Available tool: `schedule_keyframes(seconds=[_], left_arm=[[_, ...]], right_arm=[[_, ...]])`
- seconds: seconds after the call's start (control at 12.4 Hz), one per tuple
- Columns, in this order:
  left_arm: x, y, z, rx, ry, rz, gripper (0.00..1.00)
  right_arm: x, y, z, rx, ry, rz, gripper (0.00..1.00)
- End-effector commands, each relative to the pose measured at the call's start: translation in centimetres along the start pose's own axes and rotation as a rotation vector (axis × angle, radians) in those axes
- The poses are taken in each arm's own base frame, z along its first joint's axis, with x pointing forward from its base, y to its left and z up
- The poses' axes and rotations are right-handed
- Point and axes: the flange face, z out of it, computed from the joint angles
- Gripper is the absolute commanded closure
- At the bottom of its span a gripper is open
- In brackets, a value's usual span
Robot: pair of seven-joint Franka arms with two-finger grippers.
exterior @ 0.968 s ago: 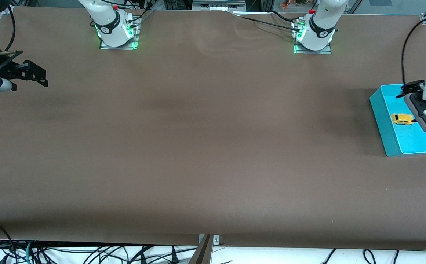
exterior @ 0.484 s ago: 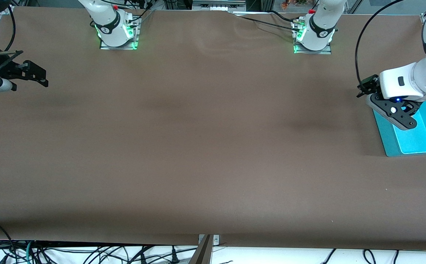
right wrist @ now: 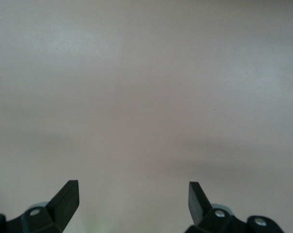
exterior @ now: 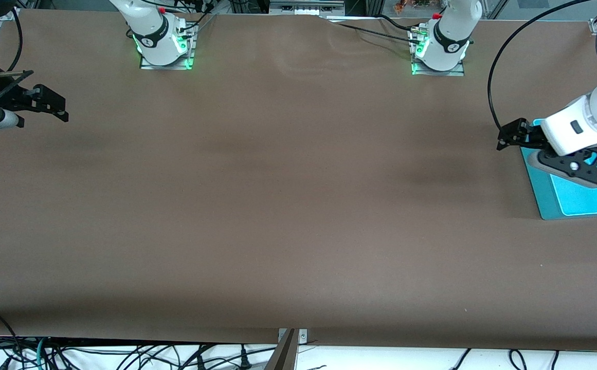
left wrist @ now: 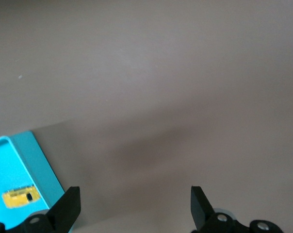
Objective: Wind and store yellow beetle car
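Observation:
The yellow beetle car (left wrist: 19,198) lies inside a teal bin (left wrist: 25,160), as the left wrist view shows. In the front view the left arm hides the car. The teal bin (exterior: 581,203) stands at the left arm's end of the table. My left gripper (exterior: 509,134) is open and empty, up in the air over the bin's edge and the bare table beside it; its jaws stand wide apart in the left wrist view (left wrist: 135,201). My right gripper (exterior: 46,103) is open and empty and waits at the right arm's end of the table; it also shows in the right wrist view (right wrist: 133,199).
A brown table (exterior: 288,205) spreads between the two arms. The arm bases (exterior: 164,46) stand along its edge farthest from the front camera. Cables (exterior: 123,354) hang below the edge nearest the front camera.
My left gripper has risen out of the teal bin and swung toward the table's middle, leaving the yellow car in the bin. The right arm has not moved.

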Motion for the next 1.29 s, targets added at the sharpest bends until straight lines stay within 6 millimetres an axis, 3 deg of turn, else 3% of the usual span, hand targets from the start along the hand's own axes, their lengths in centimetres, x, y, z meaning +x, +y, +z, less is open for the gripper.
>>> schedule_keyframes(seconds=[0.0, 0.16, 0.32, 1.21], left_arm=[[-2.0, 1.0, -0.8, 0.018, 0.045, -0.220, 0.00], [-4.4, 1.6, 0.2, 0.034, 0.097, -0.238, 0.00], [-5.3, 1.6, 0.5, 0.007, 0.093, -0.249, 0.00], [-4.6, 2.6, -1.6, 0.011, 0.106, -0.226, 0.00]], right_arm=[[0.1, -0.3, -0.8, 0.010, 0.001, 0.009, 0.00], [0.1, -0.3, -0.8, 0.010, 0.001, 0.009, 0.00], [0.1, -0.5, -0.8, 0.011, 0.001, 0.006, 0.00], [0.1, -0.6, -0.9, 0.009, 0.001, 0.004, 0.00]])
